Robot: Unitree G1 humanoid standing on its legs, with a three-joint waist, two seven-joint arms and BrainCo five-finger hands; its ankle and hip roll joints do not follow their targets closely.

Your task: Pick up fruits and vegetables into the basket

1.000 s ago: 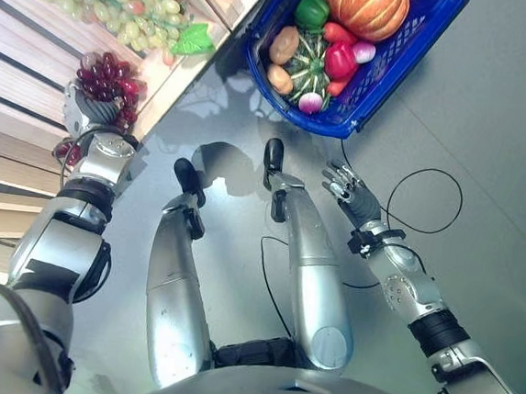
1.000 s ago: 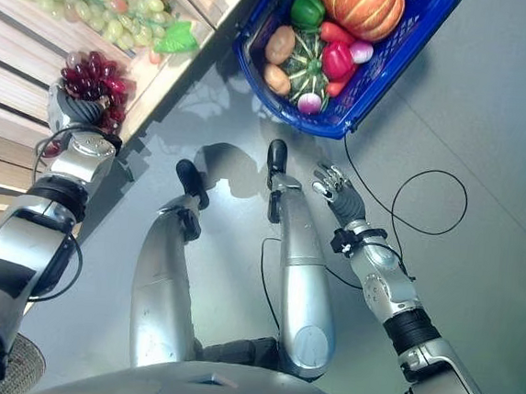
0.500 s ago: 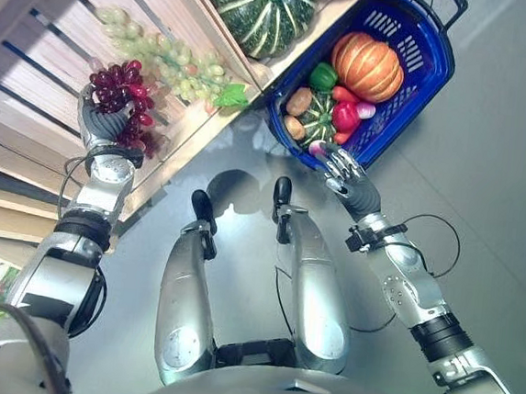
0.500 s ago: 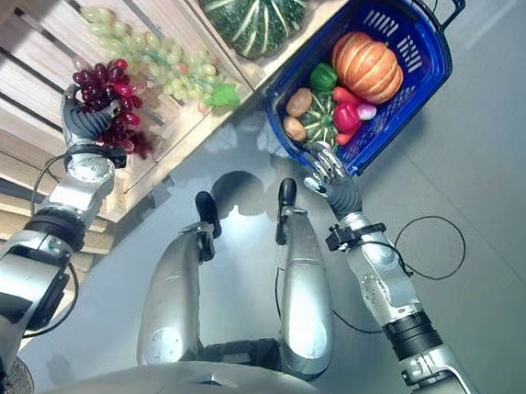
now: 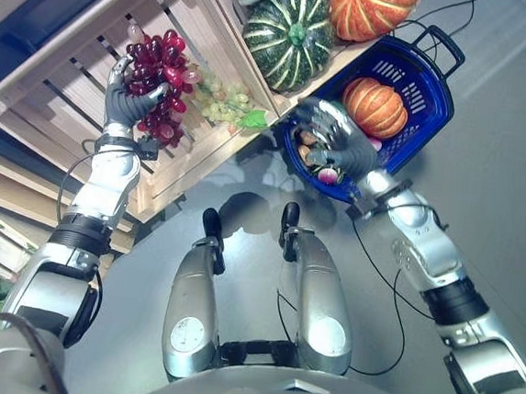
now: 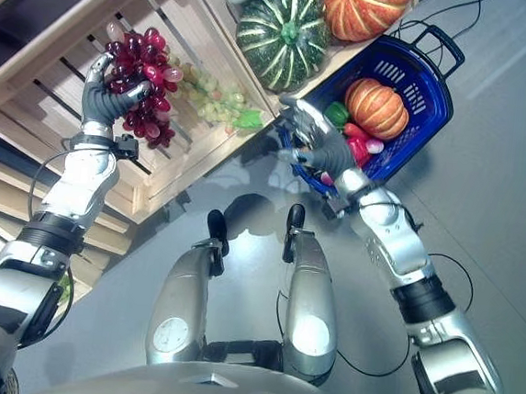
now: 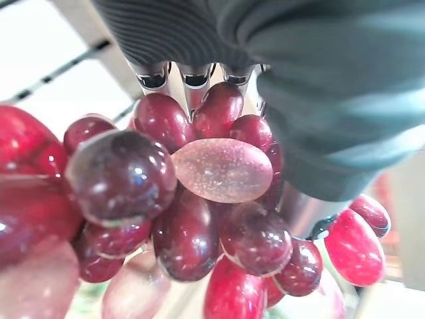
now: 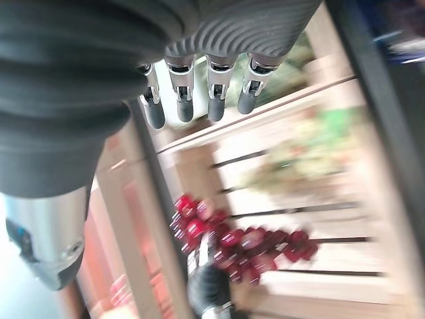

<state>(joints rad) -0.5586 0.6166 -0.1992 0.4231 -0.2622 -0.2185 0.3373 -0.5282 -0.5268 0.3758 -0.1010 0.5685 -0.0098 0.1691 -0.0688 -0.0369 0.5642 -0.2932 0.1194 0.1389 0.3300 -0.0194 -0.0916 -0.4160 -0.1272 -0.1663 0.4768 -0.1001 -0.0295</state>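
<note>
— Where are the red grapes (image 5: 156,66)?
— My left hand (image 5: 124,102) has its fingers curled round the bunch, raised in front of the wooden crate (image 5: 89,80).
— And the right?
— My right hand (image 5: 334,139) hangs with fingers relaxed and spread over the blue basket (image 5: 433,92), which already holds a pumpkin (image 5: 374,105).

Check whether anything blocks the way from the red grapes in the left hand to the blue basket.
The left hand holds the red grapes up in front of the wooden crate. The right hand hangs open over the near rim of the blue basket, right on that path. Nothing else visibly blocks it.
</note>
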